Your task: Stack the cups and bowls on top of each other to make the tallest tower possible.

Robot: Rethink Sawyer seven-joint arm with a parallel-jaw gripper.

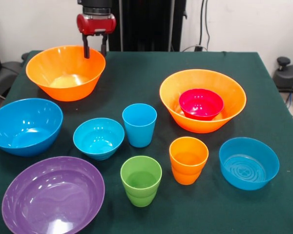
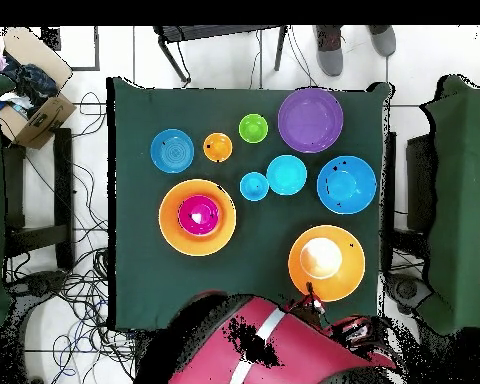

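Under jaws: orange bowl [image 1: 66,72] rim (jaws parted).

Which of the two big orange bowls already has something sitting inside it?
The large glossy orange plastic bowl holding the small red bowl; the other one, under the claw, is empty.

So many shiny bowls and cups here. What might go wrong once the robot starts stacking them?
The open gripper hangs at the empty orange bowl's far rim; a thin glossy wall may slip or tip the bowl. The red bowl already sits inside the other orange bowl, so lifting one may drag both.
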